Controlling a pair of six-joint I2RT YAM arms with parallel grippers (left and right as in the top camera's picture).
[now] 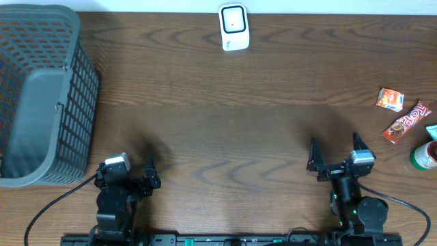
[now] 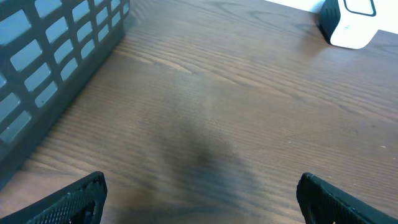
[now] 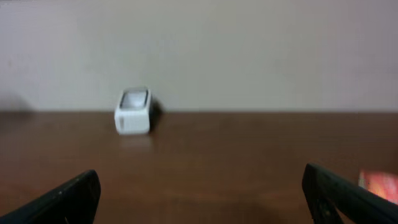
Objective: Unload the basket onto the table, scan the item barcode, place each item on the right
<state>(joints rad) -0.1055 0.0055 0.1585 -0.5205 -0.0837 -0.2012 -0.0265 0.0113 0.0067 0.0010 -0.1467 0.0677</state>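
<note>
Danger, we judged: left gripper (image 1: 151, 174) and right gripper (image 1: 334, 142) gaped empty; a skewed grasp might cover the candy bar's (image 1: 405, 122) barcode.

White letters that seem to spell "TOP" are showing on the red snack bar wrapper (image 1: 407, 122) at the right edge. Print on the small orange packet (image 1: 390, 100) beside it is appearing too small to read.
</note>
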